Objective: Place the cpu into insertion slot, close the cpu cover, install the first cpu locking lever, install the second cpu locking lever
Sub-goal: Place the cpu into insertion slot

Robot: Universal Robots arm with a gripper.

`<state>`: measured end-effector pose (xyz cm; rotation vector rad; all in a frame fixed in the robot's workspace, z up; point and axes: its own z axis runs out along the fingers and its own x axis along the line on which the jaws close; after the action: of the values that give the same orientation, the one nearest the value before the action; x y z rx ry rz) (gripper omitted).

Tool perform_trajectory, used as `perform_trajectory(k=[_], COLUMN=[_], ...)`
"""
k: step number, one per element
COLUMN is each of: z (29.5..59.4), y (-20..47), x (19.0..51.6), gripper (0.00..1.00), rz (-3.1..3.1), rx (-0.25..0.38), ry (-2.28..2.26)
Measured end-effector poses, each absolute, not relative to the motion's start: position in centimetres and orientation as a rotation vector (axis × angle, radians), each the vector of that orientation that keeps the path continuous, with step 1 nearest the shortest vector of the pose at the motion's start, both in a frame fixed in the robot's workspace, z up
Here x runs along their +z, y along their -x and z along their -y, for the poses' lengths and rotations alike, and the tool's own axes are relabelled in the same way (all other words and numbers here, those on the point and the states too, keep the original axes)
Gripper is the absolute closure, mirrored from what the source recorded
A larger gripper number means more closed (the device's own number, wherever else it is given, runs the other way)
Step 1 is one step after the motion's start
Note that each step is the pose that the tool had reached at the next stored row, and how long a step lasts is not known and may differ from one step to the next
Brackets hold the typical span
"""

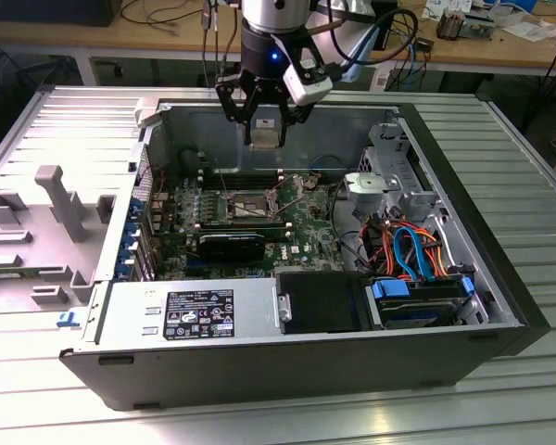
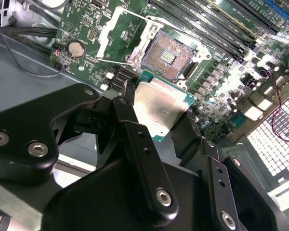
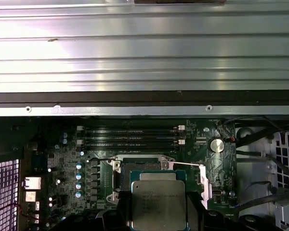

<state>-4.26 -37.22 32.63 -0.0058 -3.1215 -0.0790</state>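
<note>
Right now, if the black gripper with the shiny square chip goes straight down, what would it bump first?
Probably the open dark square socket on the green circuit board. The gripper holds the silver square chip above it, though the exact line-up is unclear.

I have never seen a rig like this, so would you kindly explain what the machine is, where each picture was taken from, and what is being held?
The machine is a single robot arm. Its black gripper hangs over an open desktop computer case, which lies on a ribbed metal table. The exterior view takes in the whole scene from a camera off the arm. Both wrist views come from cameras riding on the arm, looking down past the gripper into the case. The gripper is closed on the cpu, a small square silver chip, and holds it above the green motherboard. Below the chip, the insertion slot is empty, and the cpu cover is swung open beside it.
</note>
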Motion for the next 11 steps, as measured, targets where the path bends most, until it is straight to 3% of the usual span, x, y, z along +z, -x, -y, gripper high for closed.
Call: perform_trajectory(k=[11], z=[37.27], y=[4.26], x=[32.45], gripper=[0.46], rz=[3.122], rx=[-0.069], ry=[0.006])
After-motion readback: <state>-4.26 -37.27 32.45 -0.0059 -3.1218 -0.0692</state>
